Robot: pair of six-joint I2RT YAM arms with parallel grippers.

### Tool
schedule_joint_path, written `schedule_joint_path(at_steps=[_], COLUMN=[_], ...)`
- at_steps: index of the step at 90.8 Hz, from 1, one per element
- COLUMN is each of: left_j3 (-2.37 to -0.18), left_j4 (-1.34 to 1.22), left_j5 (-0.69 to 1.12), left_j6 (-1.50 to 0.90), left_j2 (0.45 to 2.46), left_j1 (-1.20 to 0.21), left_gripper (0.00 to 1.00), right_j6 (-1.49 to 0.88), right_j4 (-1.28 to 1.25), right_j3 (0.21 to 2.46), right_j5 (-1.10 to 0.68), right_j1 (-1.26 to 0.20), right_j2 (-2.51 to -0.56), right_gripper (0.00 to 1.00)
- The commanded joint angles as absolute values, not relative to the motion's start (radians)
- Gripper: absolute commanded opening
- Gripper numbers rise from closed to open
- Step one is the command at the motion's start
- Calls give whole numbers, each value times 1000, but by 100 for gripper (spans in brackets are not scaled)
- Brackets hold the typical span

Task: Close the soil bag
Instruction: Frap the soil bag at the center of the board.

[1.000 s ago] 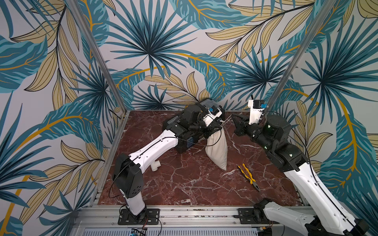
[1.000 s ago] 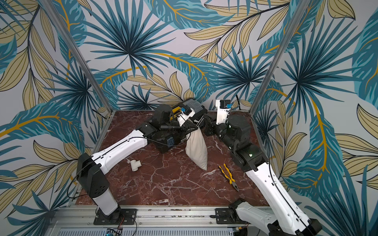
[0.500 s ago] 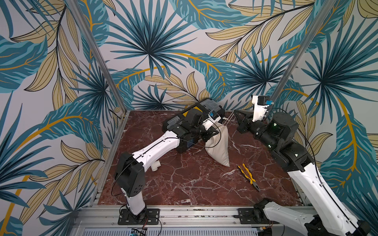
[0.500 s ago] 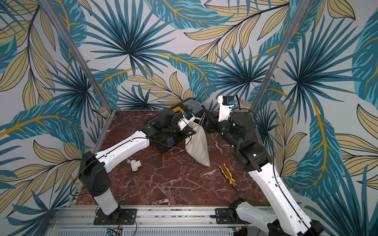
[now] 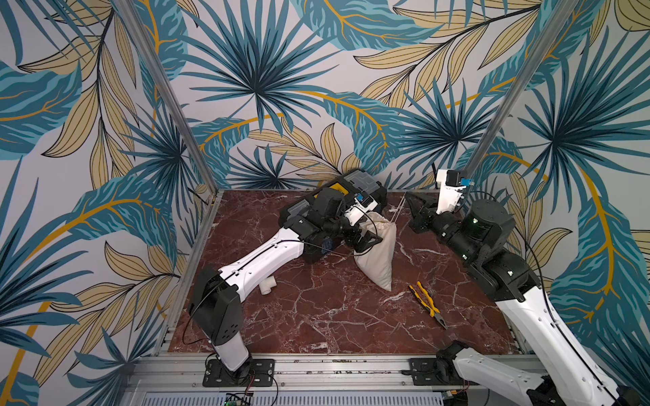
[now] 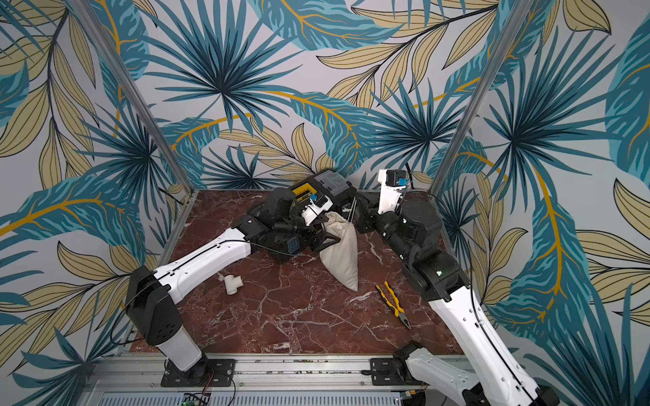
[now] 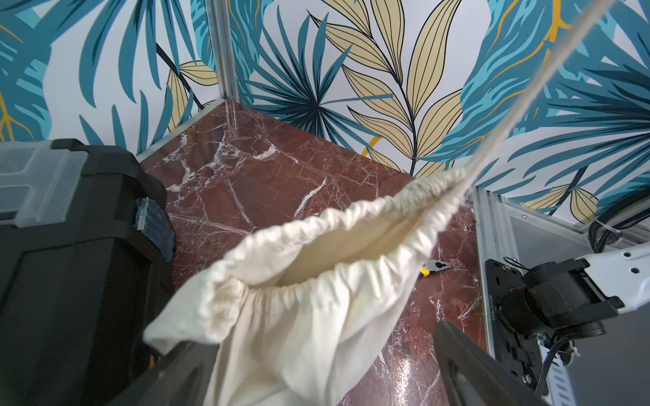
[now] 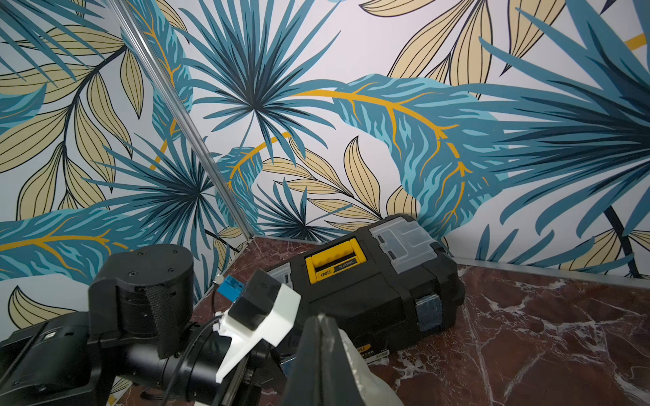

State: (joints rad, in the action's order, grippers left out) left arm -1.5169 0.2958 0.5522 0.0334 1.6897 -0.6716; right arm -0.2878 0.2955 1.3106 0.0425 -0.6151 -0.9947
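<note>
A: Where does the sack lie between our two arms?

B: On the table (image 5: pixel 316 316), in front of the black toolbox (image 5: pixel 365 182), we place the soil bag (image 5: pixel 378 256) midway. Its long axis slopes from the raised mouth at the back down to a bottom corner resting on the table near the pliers (image 5: pixel 427 302).

A: Which arm is nearer?

B: The left. It reaches low across the table, and the left gripper (image 7: pixel 316 344) straddles the hem of the mouth, jaws wide apart, clamping nothing. The right arm bends at a raised elbow. The right gripper (image 8: pixel 320 337), jaws pressed together, sits just beyond the mouth on the far side from the left arm.

A: What links them?

B: The cord (image 7: pixel 520 105), taut from the gathered end of the hem up towards the right gripper. We judge it pinched there, though the wrist view hides the strand itself. The mouth gapes, so we expect the pull to run along that cord, away from the bag.
</note>
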Motion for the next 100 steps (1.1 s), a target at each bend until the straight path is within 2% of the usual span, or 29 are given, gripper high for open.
schedule_joint_path(at_steps=[1,12,18,51,68,100], left_j3=[-1513,-1506,-1502,-1627,-1615,-1678], left_j4=[248,173,111,211,127,33], left_j5=[540,552,622,769,915,945], left_j6=[-82,-231,-273,79,168,126], left_j2=[1657,1667,1669,1687,1716,1798], left_j1=[-651,-609,-584,-641,-641,-682], left_gripper=[100,100,100,100,93,81], right_j6=[-262,-263,-269,-267,-267,-276], right_j4=[189,205,210,223,229,227], right_j3=[1279,1266,1263,1278,1293,1307], right_j5=[72,65,59,29,12,-18], right_j1=[-609,-600,-600,-589,-584,-579], right_j2=[-949,-954,-959,-984,-1002,-1019], right_gripper=[0,0,0,0,0,0])
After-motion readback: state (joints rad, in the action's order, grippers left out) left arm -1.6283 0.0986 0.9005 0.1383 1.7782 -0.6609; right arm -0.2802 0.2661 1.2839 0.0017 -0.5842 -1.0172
